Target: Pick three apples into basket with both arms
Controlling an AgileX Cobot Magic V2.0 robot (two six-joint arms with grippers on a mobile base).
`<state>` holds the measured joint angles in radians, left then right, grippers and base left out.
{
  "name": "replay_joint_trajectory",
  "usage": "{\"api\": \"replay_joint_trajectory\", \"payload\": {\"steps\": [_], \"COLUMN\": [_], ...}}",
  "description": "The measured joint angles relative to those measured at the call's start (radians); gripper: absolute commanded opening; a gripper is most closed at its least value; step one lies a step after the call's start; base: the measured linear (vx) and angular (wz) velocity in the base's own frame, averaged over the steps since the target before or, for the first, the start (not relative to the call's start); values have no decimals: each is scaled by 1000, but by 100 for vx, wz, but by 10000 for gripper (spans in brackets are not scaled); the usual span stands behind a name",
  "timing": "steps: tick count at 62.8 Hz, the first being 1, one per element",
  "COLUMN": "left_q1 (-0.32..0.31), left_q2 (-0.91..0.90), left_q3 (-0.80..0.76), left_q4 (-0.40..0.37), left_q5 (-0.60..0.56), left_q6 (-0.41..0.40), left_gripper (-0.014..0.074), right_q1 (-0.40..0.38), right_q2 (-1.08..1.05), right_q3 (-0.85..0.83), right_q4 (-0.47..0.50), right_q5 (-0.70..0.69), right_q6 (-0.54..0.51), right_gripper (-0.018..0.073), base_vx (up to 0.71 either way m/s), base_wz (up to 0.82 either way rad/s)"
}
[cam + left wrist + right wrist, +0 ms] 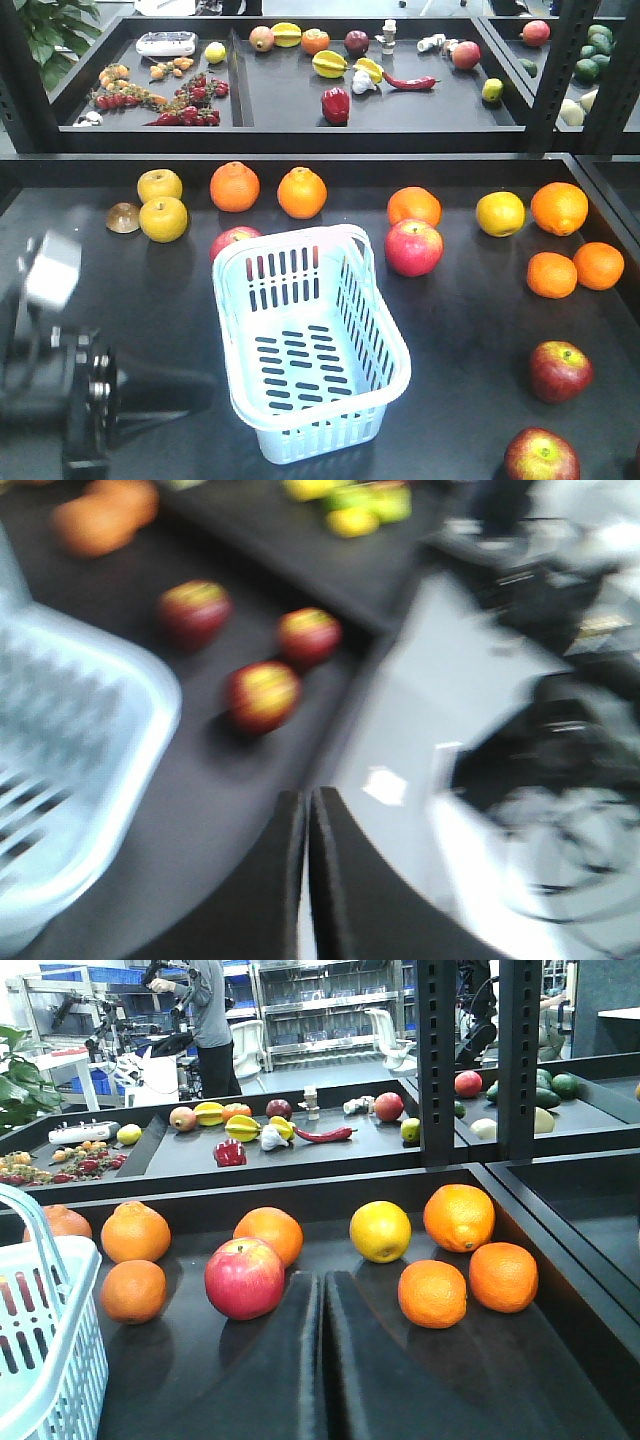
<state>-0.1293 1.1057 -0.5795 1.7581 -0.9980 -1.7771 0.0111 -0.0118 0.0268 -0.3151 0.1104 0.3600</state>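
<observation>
- The left gripper (185,388) is low at the table's 8 o'clock in the front view. It is blurred, with its nose aimed toward 3 o'clock at the basket (395,345). In its own wrist view the jaws are pressed together and hold nothing.
- The left apple (232,241) is at the basket's 11 o'clock corner, half hidden by the rim; I cannot tell whether it touches. It lies at about 1 o'clock from the left gripper, so I judge that arm the nearer.
- The basket stands upright and empty in mid-table. Its long axis runs roughly 12 to 6 o'clock in the front view.
- The middle apple (413,247) is just off the basket's 1 o'clock corner and apart from it. An orange (414,206) sits close behind it at 12 o'clock.
- The far-right apples (560,370) are three at the table's 4 to 5 o'clock, one cut off at the front view's right edge, well apart from the basket. That makes five apples on the table for a task of three.
- The right gripper (320,1360) is outside the front view. In its wrist view the jaws are together and empty.
- What I take for the middle apple lies near the right gripper at 11 o'clock, with the basket at 9 o'clock. The apple is round, so no grasp axis matters.
- No brand, label or writing is legible.
</observation>
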Motion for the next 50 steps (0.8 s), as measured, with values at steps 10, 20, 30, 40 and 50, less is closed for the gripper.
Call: {"api": "replay_joint_trajectory", "payload": {"steps": [10,20,30,40,50], "left_q1": [3,3,3,3,3], "left_q2": [-22,-24,-27,-28,-28], "left_q3": [128,141,141,141,163], "left_q4": [0,0,0,0,0], "left_q5": [131,142,160,166,186], "left_q6": [13,16,16,16,16], "left_gripper": [-8,-8,-8,-8,-8], "right_q1": [0,0,0,0,0], "right_q2": [0,0,0,0,0], "right_q3": [0,0,0,0,0], "right_q4": [0,0,0,0,0], "right_q5": [0,0,0,0,0], "right_q6": [0,0,0,0,0], "right_gripper": [-5,-5,-5,-5,-5], "base_vx": [0,0,0,0,0], "base_wz": [0,0,0,0,0]}}
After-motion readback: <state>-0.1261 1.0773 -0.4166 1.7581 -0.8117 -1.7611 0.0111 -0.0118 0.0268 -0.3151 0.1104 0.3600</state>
